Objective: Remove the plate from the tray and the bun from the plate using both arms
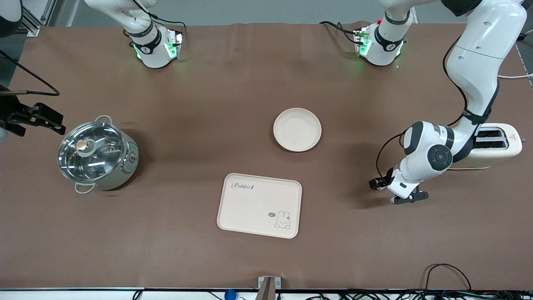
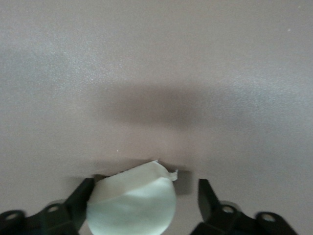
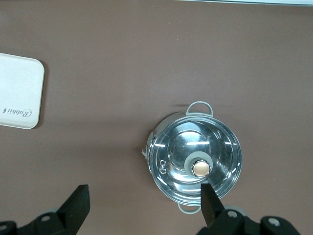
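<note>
Right arm noted waiting at its own end of the worktop (image 1: 233, 83); right hand (image 3: 144, 191) held up in the air with fingers spread wide and nothing between them, the lidded steel pot (image 1: 98, 157) in sight below it. Tray (image 1: 259, 205) found bare near the middle of the worktop, rabbit drawing uncovered. Plate (image 1: 297, 129) set directly on the worktop, farther from the front camera than the tray and apart from it, nothing seen on it. It is judged stiff, light and smooth, best taken by pinching the raised rim, where some slip is to be expected. Left hand (image 2: 145, 183) is lowered close to the worktop toward the left arm's end, beside the cream toaster (image 1: 497, 143). Its fingers are parted, and the bun (image 2: 132, 208) is seen between them, lying against one finger with a clear gap to the other, so it is not gripped. The bun appears to rest on the worktop. It is judged soft, very light and easily dented, so any regrasp would be made across its rounded flanks with gentle closure.
</note>
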You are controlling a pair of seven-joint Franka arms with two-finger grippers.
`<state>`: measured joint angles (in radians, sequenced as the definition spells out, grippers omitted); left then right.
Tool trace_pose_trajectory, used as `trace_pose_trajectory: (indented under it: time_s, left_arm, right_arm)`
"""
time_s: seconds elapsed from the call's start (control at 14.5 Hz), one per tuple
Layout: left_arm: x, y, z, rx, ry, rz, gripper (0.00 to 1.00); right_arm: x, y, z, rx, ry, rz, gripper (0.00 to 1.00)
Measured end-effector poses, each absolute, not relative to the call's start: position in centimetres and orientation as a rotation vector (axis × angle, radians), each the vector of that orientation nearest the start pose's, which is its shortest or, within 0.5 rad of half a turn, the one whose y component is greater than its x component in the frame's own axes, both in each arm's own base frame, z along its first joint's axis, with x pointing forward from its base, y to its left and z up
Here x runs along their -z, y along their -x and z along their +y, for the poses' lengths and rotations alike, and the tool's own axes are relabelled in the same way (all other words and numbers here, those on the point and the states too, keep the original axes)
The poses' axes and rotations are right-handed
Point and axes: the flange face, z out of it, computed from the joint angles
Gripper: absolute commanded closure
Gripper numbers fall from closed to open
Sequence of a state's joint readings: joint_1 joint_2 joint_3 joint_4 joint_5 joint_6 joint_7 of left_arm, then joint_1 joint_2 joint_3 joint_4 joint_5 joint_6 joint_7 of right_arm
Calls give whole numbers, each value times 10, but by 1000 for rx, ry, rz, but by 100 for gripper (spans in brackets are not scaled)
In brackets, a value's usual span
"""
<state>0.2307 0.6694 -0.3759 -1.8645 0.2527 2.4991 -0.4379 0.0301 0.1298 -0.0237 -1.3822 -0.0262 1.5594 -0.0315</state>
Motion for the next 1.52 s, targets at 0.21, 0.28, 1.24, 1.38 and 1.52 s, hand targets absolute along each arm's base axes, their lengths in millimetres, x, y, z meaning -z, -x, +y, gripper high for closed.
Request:
trace_pose_trajectory:
  time_s: [0.21,0.28,1.24,1.38,1.52]
  left_arm:
    - [-192,-639,-83,9,3206,-268,0]
    - [-201,-642,-82,-2,3196,-274,0]
    - [-580,-634,-49,55,3090,-240,0]
    - [-613,-611,-51,53,3095,-167,0]
    - [-620,-598,-58,-9,3107,-141,0]
  right_arm:
    - [-638,-594,2,76,3170,-60,0]
    - [-638,-594,2,76,3170,-60,0]
    - [-637,-596,-5,93,3143,-29,0]
    - [-635,-596,-15,87,3129,2,0]
    - [-634,-596,-18,83,3127,10,0]
